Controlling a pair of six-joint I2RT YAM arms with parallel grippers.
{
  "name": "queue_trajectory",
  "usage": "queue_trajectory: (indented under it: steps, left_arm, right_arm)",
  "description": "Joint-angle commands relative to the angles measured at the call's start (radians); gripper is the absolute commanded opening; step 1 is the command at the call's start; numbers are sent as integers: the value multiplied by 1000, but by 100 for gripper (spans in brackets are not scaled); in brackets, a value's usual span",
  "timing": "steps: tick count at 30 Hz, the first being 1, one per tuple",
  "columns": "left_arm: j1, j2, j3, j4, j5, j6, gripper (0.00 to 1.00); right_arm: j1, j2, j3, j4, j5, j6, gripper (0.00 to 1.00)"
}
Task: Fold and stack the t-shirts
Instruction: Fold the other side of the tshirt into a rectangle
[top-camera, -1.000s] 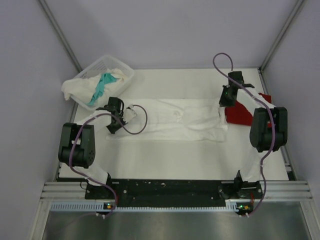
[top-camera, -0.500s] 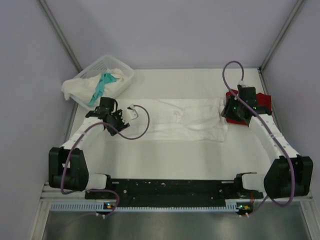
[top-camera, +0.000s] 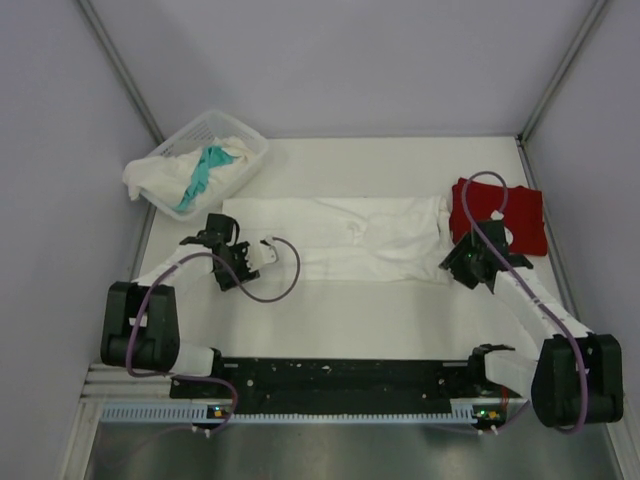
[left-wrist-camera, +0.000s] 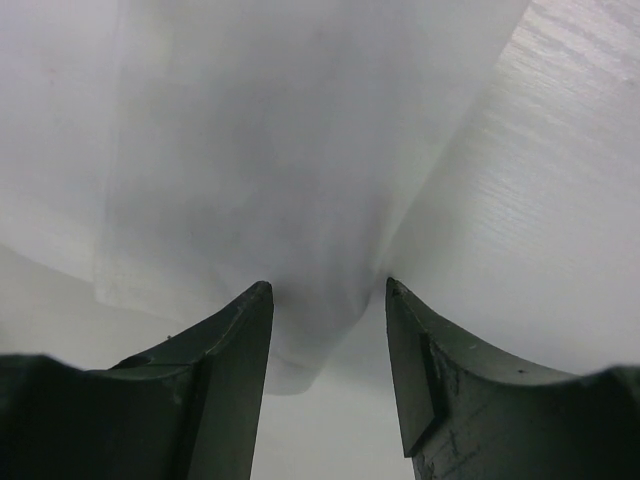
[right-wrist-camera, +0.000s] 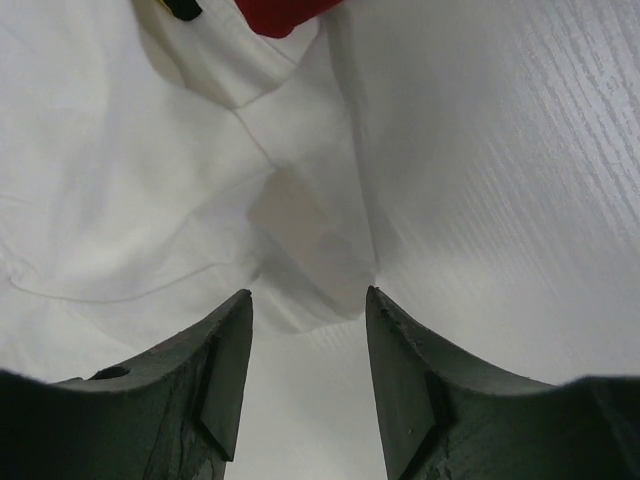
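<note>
A white t-shirt (top-camera: 345, 238) lies flat across the table's middle, folded lengthwise into a long band. My left gripper (top-camera: 228, 263) is open at its near left corner; the left wrist view shows that cloth corner (left-wrist-camera: 300, 300) between the jaws. My right gripper (top-camera: 462, 262) is open at the near right corner; the right wrist view shows the white corner (right-wrist-camera: 310, 260) just ahead of the open jaws. A folded red t-shirt (top-camera: 500, 215) lies at the right, and a strip of it shows at the top of the right wrist view (right-wrist-camera: 280, 12).
A white lattice basket (top-camera: 205, 135) at the back left holds a white shirt (top-camera: 155, 178) hanging over its rim and a teal shirt (top-camera: 203, 172). Grey walls close in on both sides. A black rail (top-camera: 340, 375) runs along the near edge.
My right arm has swung from the shirt's far side toward me, down to its near corner. The right gripper left the red shirt, which now lies mostly uncovered.
</note>
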Motion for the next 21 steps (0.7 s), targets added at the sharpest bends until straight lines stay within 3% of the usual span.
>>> queue_trajectory:
  steps: [1, 5, 7, 12, 21]
  left_arm:
    - [13, 21, -24, 73, -25, 23, 53]
    - [22, 43, -41, 107, -42, 19, 48]
    - [27, 52, -39, 111, -48, 14, 40]
    - [33, 55, -19, 90, -65, -7, 0]
    - [62, -31, -13, -62, -133, 8, 0]
  right_arm:
    - [-8, 29, -63, 161, -21, 106, 48]
    - [-12, 78, -113, 219, -7, 134, 45]
    - [-20, 98, -126, 233, -7, 137, 41]
    - [-55, 82, -171, 242, -7, 149, 0]
    - [-101, -101, -199, 69, -26, 86, 0]
